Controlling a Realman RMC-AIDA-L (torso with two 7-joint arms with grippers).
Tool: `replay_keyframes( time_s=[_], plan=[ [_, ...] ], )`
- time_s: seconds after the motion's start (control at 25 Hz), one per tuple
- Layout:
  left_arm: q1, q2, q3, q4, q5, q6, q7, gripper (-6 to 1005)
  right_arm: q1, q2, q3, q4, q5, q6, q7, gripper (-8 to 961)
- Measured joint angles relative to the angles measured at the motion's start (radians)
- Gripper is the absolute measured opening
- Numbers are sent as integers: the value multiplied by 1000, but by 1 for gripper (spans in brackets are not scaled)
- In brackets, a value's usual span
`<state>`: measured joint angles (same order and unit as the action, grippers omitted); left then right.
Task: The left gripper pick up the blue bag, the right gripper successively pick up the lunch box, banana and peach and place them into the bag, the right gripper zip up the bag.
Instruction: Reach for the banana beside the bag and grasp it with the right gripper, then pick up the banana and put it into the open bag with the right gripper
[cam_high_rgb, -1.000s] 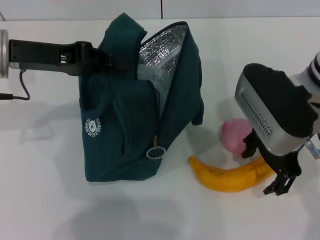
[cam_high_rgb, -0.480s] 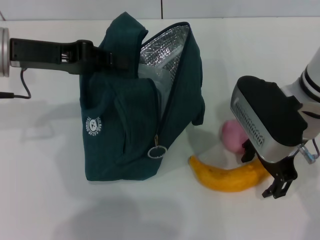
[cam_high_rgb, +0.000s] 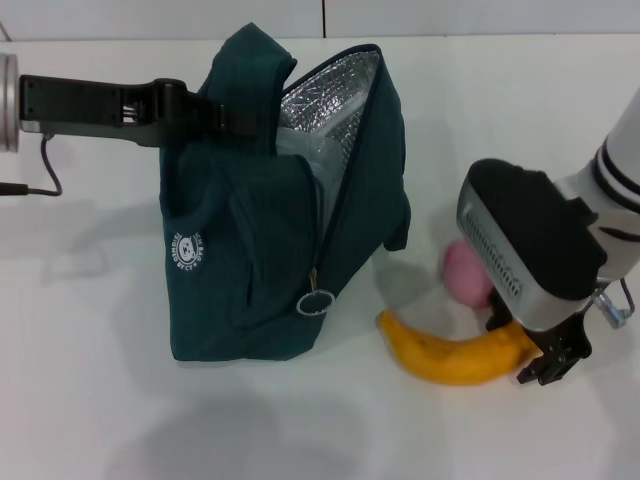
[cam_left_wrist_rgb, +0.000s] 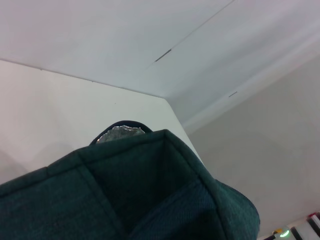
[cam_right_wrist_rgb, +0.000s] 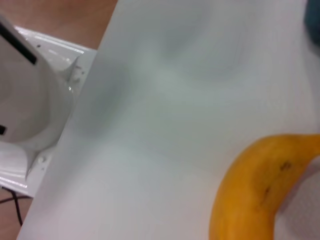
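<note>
we see the curved yellow-orange banana lying flat on the white table, at about four o'clock from the dark teal-green fabric bag and near its lower corner; the round pink peach sits just beside it at twelve o'clock, half hidden by the arm's grey-white housing. the lunch box does not show on the table; we cannot see whether it is inside the bag

the right gripper, the black claw under the grey-white housing, is low at the banana's three o'clock end, one finger on either side of the tip. we cannot tell whether the fingers are apart or already pressing the skin. the right wrist view shows the banana close up, smooth and waxy with a few dark specks

we judge the fruit light, firm enough to hold its shape but easily bruised, with a rounded skin that may slip or roll in hard fingers. a hold across the thick part nearer the middle would balance better than the tapering end, where it could swing or pivot

the left gripper, black with a silver wrist, reaches in from nine o'clock and holds the bag's upper edge, its fingers closed on the fabric, keeping the foil-lined mouth open. the soft bag would sag if let go
</note>
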<state>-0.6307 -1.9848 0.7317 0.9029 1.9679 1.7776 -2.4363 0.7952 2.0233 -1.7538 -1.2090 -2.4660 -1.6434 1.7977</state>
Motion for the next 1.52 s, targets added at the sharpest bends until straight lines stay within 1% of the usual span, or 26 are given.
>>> replay_keyframes(
  time_s=[0.12, 0.24, 0.36, 0.48, 0.52, 0.68, 0.8, 0.84, 0.92, 1.0, 1.04, 1.08, 1.16, 1.2, 1.28, 1.36, 1.44, 1.52],
  plan=[
    [-2, 0, 0, 0, 0, 0, 2, 30, 4, 0, -24, 3, -12, 0, 7, 660],
    [0, 0, 0, 3, 0, 0, 3, 30, 5, 1, -21, -3, -16, -4, 12, 581],
    [3, 2, 0, 5, 0, 1, 3, 30, 7, 1, 10, -21, -6, -24, 13, 501],
    [3, 3, 0, 6, 0, 2, 3, 30, 9, 0, 65, -49, 31, -92, 6, 431],
    [3, 3, 0, 6, 0, 2, 3, 30, 10, 0, 88, -59, 56, -126, 4, 408],
    [2, 3, -3, 4, 0, 2, 3, 30, 22, -5, 223, -91, 183, -284, -2, 411],
    [2, 4, -4, 0, 0, 2, 3, 30, 36, -7, 379, -96, 308, -436, -3, 413],
    [2, 4, -4, 0, 0, 2, 3, 30, 37, -8, 422, -93, 348, -467, 0, 413],
    [4, 2, -4, 0, 0, 2, 3, 30, 36, -16, 511, -81, 433, -499, 8, 415],
    [7, 2, -4, -1, 0, 2, 3, 30, 31, -35, 601, -41, 531, -502, 24, 416],
    [8, 2, -5, -1, 0, 1, 2, 30, 30, -50, 674, 13, 598, -503, 40, 417],
    [9, 1, -6, -1, 0, 2, 1, 30, 31, -56, 709, 50, 630, -502, 48, 417],
    [9, 0, -6, -2, 0, 1, 1, 30, 35, -75, 809, 164, 713, -493, 63, 419],
    [9, 0, -6, -2, 0, 1, 1, 30, 37, -82, 854, 229, 747, -483, 67, 419],
    [10, 0, -5, -2, 0, 1, 2, 30, 36, -87, 936, 336, 793, -450, 68, 421],
    [11, 0, -4, -3, 2, 1, 3, 30, 25, -81, 976, 406, 829, -405, 57, 422],
    [11, 0, -4, -3, 6, 1, 5, 30, 13, -63, 989, 454, 869, -354, 35, 424],
    [13, 0, -3, -3, 8, 1, 7, 30, -2, -31, 988, 487, 910, -278, 1, 425]
  ],
)
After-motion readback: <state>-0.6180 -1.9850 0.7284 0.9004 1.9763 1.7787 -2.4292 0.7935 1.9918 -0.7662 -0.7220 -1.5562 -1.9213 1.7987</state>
